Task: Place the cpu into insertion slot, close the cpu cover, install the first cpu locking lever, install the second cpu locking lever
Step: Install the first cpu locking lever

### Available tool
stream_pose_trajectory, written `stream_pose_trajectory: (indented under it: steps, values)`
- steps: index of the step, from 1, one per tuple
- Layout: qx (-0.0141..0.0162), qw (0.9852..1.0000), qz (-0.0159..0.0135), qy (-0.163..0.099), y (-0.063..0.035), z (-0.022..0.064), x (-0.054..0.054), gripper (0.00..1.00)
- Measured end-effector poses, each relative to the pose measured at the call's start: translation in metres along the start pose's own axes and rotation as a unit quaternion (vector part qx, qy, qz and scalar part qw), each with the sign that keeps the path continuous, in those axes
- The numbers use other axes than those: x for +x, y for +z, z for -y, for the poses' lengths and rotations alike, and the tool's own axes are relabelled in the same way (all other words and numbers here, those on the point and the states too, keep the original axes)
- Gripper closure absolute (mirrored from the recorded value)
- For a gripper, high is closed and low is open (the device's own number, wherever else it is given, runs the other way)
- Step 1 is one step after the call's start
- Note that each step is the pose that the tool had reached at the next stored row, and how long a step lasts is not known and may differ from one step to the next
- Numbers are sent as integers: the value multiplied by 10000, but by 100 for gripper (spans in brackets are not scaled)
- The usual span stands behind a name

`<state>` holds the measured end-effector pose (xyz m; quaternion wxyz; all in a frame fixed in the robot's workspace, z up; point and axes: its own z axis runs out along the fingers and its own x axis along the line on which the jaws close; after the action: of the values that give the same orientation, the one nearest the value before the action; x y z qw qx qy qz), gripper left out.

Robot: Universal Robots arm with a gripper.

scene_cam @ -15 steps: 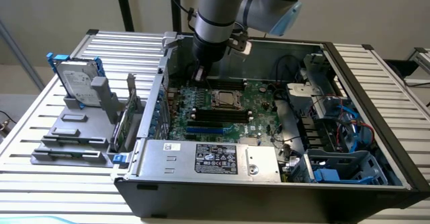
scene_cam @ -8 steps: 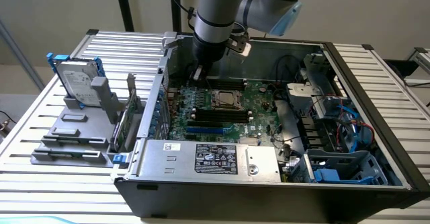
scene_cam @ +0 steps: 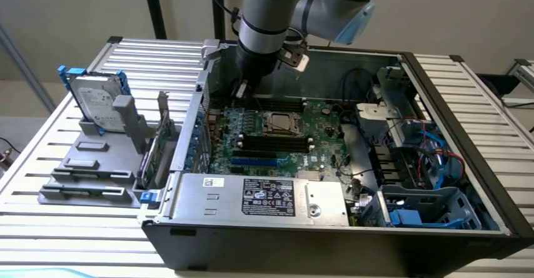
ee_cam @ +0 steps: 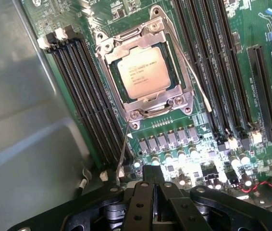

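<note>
The cpu (ee_cam: 143, 72) lies flat, silvery face up, in the insertion slot (ee_cam: 135, 114) on the green board. The cpu cover (ee_cam: 121, 52), a silvery frame, is down around it, and the chip shows through its window. One thin wire lever (ee_cam: 124, 149) slants from the slot's corner toward my gripper, and its tip ends just beside my fingertips. A second wire lever (ee_cam: 189, 67) runs along the opposite side of the slot. My gripper (ee_cam: 154, 175) is shut and empty. In the exterior view the gripper (scene_cam: 242, 92) hangs inside the case, beside the slot (scene_cam: 281, 123).
Long black memory slots (ee_cam: 85, 96) flank the socket on both sides. The case's grey inner wall (ee_cam: 25, 120) stands close beside my gripper. A grey power-supply box (scene_cam: 262, 197) sits at the case front, with cables and drive bays (scene_cam: 417, 165) at the exterior view's right. A hard drive (scene_cam: 99, 103) stands outside the case.
</note>
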<state>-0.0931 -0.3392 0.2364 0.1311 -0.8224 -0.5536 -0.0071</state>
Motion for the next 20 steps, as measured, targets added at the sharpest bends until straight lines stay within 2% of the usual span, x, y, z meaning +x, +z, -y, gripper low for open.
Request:
stream_pose_trajectory:
  steps: [4, 8, 12, 14, 17, 20]
  values:
    - [60, 9999, -72, 95, 1, 20, -8, 89]
    - [136, 9996, -193, 166, 2, 41, -16, 89]
    - [216, 9989, -357, 232, 3, 58, -23, 89]
    - [246, 9983, -449, 279, 3, 66, -26, 89]
    - [256, 9973, -563, 402, 4, 71, -28, 89]
    - [241, 9961, -638, 554, 2, 74, -29, 89]
